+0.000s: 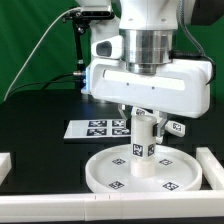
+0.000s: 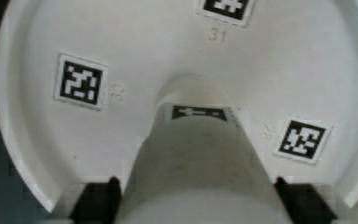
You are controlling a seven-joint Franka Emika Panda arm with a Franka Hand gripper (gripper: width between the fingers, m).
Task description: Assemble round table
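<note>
The round table's large white rimmed disc point(image 1: 100, 172) lies flat on the black table, tags on its face. The short cylindrical leg point(image 1: 143, 150) stands upright on the disc's centre. My gripper point(image 1: 143, 120) comes straight down over the leg, shut on its upper part. In the wrist view the leg point(image 2: 197, 150) runs between my two black fingers point(image 2: 101, 200) down to the disc point(image 2: 140, 50). The gripper point(image 2: 197, 202) has both pads against the leg's sides.
The marker board point(image 1: 100, 127) lies just behind the disc. A small white tagged part point(image 1: 175, 127) sits at the exterior view's right, behind the disc. White rails point(image 1: 212, 165) border the work area at the left, right and front.
</note>
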